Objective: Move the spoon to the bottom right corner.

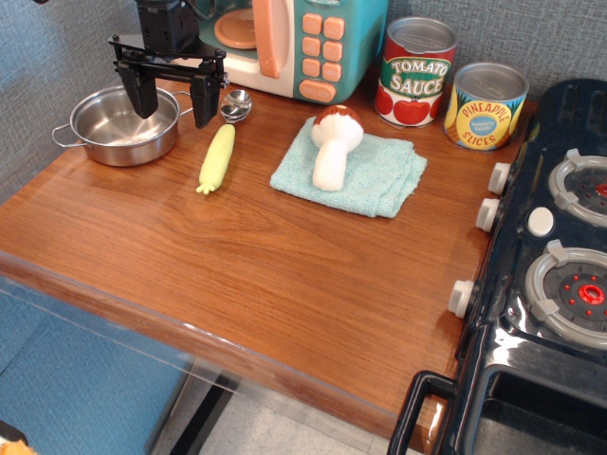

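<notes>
We are seeing the fingers (pixel 174 100) hanging spread wide, holding nothing, over the pot (pixel 123 125); the spoon (pixel 235 104) is lying just beside them on the tabletop (pixel 285 256).

A black gripper (pixel 172 93) hangs over the back left part of the brown wooden table (pixel 275 275), with its two fingers spread apart and nothing between them. One finger is above the shiny steel pot (pixel 123 125), and the other is near the pot's right handle. The small silver spoon (pixel 235 104) lies just to the right of the gripper, close to the toy microwave (pixel 294 43). A yellow-green toy vegetable lies in front of the spoon. A toy mushroom (pixel 334 144) rests on a light blue cloth (pixel 375 175). Behind them stand a tomato sauce can (pixel 415 71) and a pineapple can (pixel 486 106). A black toy stove (pixel 550 275) sits on the right.
</notes>
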Robot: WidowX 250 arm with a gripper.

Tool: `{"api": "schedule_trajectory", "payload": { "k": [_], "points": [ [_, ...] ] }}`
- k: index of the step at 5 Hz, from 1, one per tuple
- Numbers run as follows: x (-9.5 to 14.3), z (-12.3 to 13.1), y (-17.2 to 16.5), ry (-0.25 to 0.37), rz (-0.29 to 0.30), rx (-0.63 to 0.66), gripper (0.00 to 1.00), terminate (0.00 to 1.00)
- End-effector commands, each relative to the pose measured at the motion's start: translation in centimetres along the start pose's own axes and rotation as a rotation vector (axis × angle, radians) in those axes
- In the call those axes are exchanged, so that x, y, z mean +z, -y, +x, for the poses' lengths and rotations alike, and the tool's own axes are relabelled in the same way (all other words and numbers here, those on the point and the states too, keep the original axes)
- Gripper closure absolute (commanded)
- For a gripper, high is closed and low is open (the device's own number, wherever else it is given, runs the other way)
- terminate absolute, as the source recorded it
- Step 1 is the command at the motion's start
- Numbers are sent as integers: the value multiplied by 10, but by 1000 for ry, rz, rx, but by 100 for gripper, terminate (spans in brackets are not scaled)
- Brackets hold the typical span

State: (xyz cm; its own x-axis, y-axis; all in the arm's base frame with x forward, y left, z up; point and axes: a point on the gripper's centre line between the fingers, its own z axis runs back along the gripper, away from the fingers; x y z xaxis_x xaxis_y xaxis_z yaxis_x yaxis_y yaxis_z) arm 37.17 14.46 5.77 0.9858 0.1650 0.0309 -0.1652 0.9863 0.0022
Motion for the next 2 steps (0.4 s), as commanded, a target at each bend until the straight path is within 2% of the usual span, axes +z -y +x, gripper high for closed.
{"api": "schedule_trajectory", "payload": {
  "k": [1, 2],
  "points": [
    [0, 0, 0, 0, 0, 0, 0, 0],
    [7, -6, 6, 27, 22, -2, 0, 0]
  ]
}}
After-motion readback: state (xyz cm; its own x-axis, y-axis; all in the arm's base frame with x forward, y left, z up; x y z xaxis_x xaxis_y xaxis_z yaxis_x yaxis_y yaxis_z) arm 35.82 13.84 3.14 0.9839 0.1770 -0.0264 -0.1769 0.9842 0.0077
